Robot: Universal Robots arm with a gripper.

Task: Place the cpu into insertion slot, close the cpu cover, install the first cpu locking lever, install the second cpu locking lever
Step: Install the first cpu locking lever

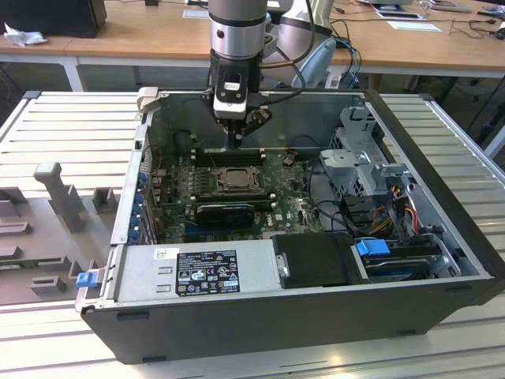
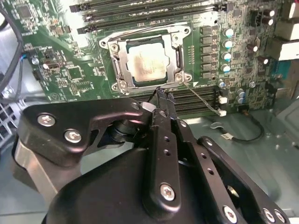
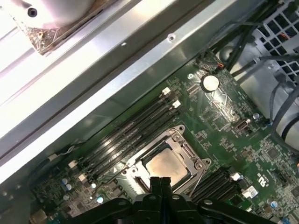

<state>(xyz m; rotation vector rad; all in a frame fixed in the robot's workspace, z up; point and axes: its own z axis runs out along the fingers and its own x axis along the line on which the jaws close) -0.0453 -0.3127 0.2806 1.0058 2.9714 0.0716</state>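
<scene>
The small square cpu with the pale beige-silver metal face (image 2: pixel 146 63) already lies in the square black-framed insertion slot (image 2: pixel 140 85) on the green circuit board (image 2: pixel 70 70). The thin silvery-grey metal cpu cover (image 2: pixel 117 60) appears to be folded down around it, with the chip's face showing through the cover's square window. I judge the first two steps done. A thin steel wire locking lever (image 2: pixel 202 97) slants loose from one corner of the socket, away over the board, so it looks unlatched. Whether the other lever is fastened I cannot tell. The levers seem to be the work left. The arm's black two-fingered gripper (image 2: pixel 161 95) hangs low inside the open computer case (image 1: pixel 316 316), its tips just beside the socket edge near the corner the loose lever springs from. Whether they touch anything I cannot tell. Its fingers are pressed together with nothing visible between them. The chip lies flat, face up, and being square it has no long axis. Its edges run parallel to the socket frame and to the long black memory connectors (image 2: pixel 154 11) beside it. The lever's long axis runs obliquely to those edges.
</scene>
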